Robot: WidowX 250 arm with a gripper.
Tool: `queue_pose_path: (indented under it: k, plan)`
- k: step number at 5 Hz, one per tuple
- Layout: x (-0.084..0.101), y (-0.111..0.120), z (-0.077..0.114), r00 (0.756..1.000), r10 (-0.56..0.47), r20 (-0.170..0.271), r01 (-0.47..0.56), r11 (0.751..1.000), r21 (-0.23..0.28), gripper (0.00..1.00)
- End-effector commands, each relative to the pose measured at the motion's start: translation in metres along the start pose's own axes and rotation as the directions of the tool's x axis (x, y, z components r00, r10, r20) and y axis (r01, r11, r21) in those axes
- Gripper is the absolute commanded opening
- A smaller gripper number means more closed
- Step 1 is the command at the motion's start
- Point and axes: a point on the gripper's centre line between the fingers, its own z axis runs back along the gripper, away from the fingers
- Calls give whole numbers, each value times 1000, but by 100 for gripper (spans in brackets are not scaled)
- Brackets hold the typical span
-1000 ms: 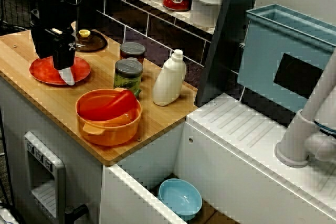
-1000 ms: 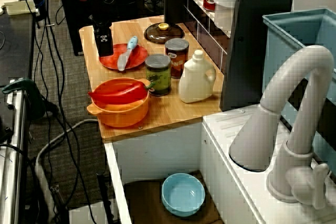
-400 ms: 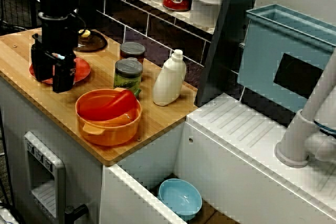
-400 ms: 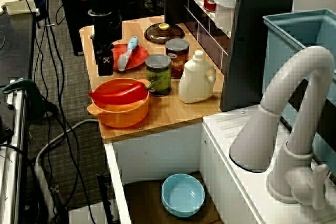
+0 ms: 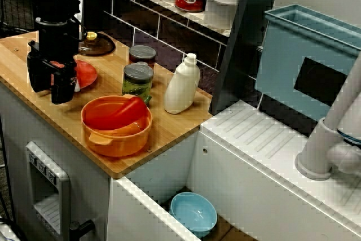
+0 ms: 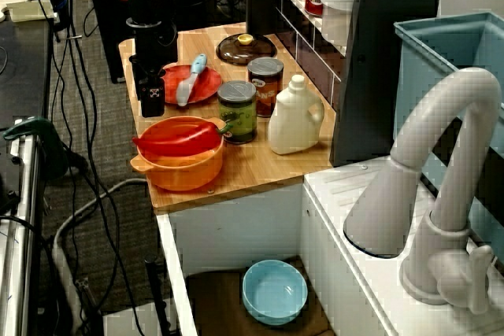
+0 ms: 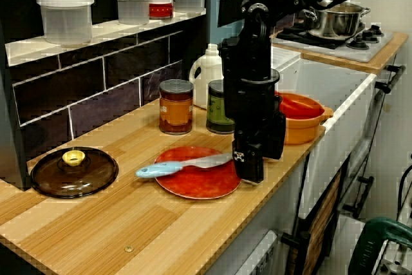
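We find the gripper (image 7: 261, 161) low at the counter's front edge, jaws set wide with nothing between them. It stands just beside the red plate (image 7: 193, 185), near the blade tip of the blue-handled knife (image 7: 183, 165); we cannot tell whether it touches either. The knife lies flat across the plate, its handle overhanging toward the glass lid (image 7: 74, 172). Green jar (image 7: 220, 106) and amber jar (image 7: 176, 106), 2 side by side, stand beyond the plate. From over the faucet, the orange pot (image 6: 177, 171) sits near the gripper.

Knife (image 7: 183, 165) on plate (image 7: 193, 186); pepper (image 6: 177, 139) in pot (image 6: 183, 172); bowl (image 6: 274, 292) in sink (image 6: 236, 234)
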Motion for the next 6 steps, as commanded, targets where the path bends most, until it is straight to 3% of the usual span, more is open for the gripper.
queue_pose_path:
  k: [1, 3, 6]
  plan:
    - [-12, 3, 7, 999, 16, 43, -16, 1000, 15, 0]
    - [-9, -9, 1, 999, 37, 39, -38, 999, 4, 0]
    - [-8, -36, 1, 999, 34, -14, -34, 999, -30, 0]
